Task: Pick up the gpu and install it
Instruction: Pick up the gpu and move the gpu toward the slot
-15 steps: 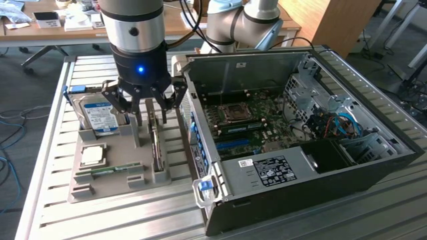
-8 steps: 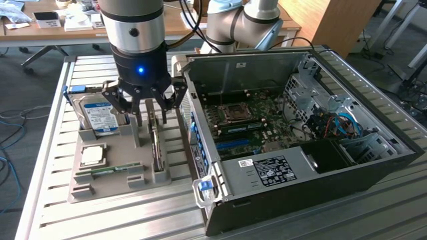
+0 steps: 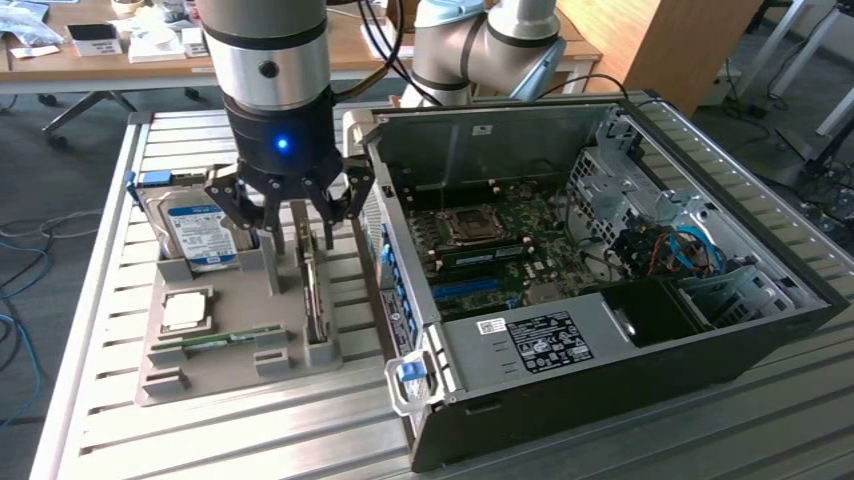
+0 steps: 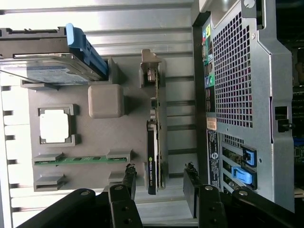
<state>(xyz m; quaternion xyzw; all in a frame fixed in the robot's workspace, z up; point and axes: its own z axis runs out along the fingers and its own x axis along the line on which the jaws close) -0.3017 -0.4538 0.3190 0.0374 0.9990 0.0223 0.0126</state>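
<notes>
Blue-labelled hard drive point(image 3: 200, 228) upright in grey tray point(image 3: 234, 372), just beside the jaws; CPU point(image 3: 186, 310) and green memory stick point(image 3: 220, 340) farther off; open PC case point(image 3: 747, 340) on the opposite side.

Below me, a ribbed aluminium table point(image 3: 100, 380) is spreading across the lower left of the exterior view. A grey parts tray point(image 3: 247, 300) is lying flat on it at centre left, and an open black computer case point(image 3: 641, 385) is sitting just beside the tray, filling the right.
</notes>
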